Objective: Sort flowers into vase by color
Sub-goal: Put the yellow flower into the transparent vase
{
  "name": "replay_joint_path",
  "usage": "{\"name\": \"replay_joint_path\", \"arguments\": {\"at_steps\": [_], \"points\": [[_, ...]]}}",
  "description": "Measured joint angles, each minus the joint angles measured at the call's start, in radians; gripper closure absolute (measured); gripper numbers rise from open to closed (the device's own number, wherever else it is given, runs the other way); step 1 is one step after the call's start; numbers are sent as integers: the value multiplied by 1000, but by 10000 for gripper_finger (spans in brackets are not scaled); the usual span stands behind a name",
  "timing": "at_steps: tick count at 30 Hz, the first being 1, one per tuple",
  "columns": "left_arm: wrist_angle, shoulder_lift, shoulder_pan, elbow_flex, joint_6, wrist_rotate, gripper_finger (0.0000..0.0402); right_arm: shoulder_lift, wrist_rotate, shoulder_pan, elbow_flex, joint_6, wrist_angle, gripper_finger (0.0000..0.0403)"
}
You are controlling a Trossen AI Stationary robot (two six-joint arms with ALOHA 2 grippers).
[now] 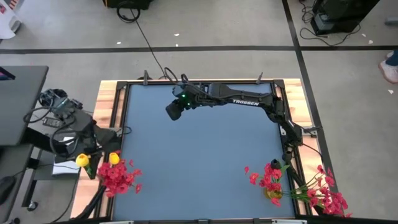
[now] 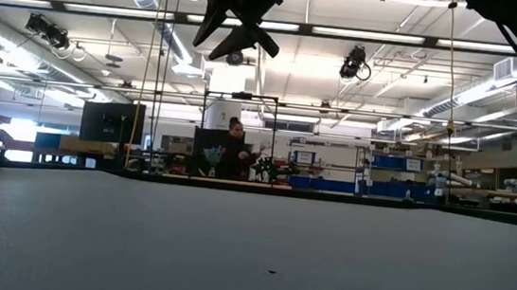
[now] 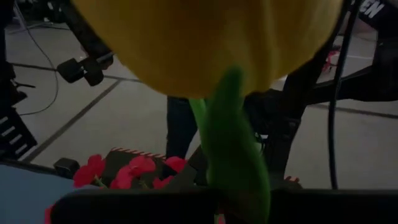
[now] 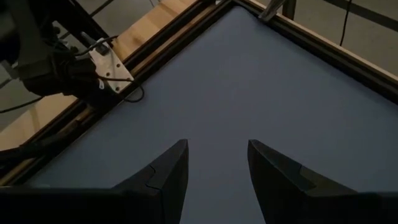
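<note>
Yellow fills the upper middle of the left wrist view: a tulip head (image 3: 205,43) pressed right up against the lens, its thick green stalk (image 3: 233,146) running down behind the dark bar of the left claw. Whether that claw is pinching the stalk or merely next to it, I cannot tell. From overhead, the left arm (image 1: 68,140) sits off the bench's left edge near the front corner, and two yellow tulips (image 1: 83,160) show just beside it, next to a bunch of red blossoms (image 1: 118,177) that spills onto the blue-grey mat at the front left corner of the bench (image 1: 199,155).

A second red bunch (image 1: 268,179) lies at the front right corner, with more red stems (image 1: 326,193) fanning out past the right edge, their thin green stalks crossing the wooden rim. Something small and yellow (image 1: 275,200) sits low among them; I cannot make out what it is.

The right arm stretches along the back edge, and the right claw (image 1: 174,111) hangs above the mat near the back, left of centre. Its two dark fingers (image 4: 165,177) are spread apart with bare mat showing between them, nothing held. In the low view the same claw (image 2: 236,29) hangs high above the surface. A person stands far off in the room behind the bench.
</note>
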Motion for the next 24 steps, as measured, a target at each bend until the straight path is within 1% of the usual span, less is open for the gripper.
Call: {"name": "replay_joint_path", "arguments": {"at_steps": [7, 12, 16, 22, 24], "points": [[-48, 0, -78, 0, 12, -94, 393, 0, -5, 2, 0, 0, 0, 229], [-54, 6, -122, 0, 38, -172, 393, 0, -43, 6, 0, 0, 1, 229], [-32, 14, -153, 0, 34, -186, 392, 0, -46, 15, 0, 0, 1, 229], [70, 13, -195, 1, -35, -187, 392, 0, -52, 20, 0, 0, 1, 229], [66, 12, -206, 4, -39, -188, 392, 0, -52, 22, 0, 0, 1, 229]]}}
